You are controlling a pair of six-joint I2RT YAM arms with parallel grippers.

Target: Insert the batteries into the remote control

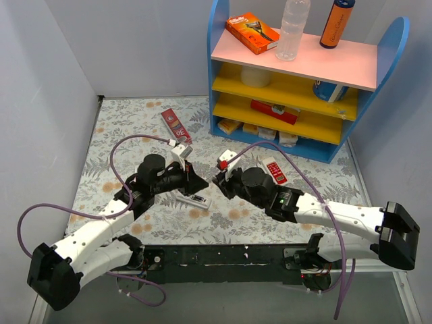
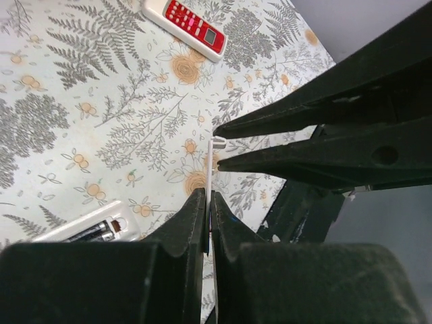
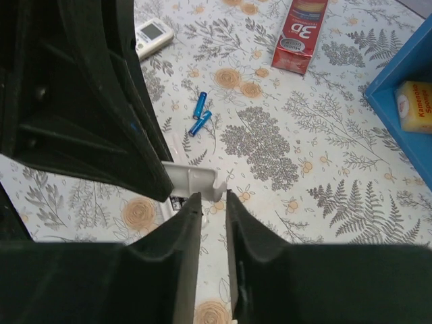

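Left gripper (image 2: 208,196): clamping the thin white cover (image 3: 191,179) edge-on, in the air.
Right gripper (image 3: 212,197): standing slightly parted around the cover's far tip.
Remote (image 1: 192,200): lying under the left gripper toward the table's (image 1: 135,115) near edge, long axis running along that edge; left arm nearer.
Bay (image 2: 120,223): lying open, empty.

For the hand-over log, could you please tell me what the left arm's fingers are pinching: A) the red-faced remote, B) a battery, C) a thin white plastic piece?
C: in the left wrist view the left fingers are shut on a thin white plastic piece seen edge-on.
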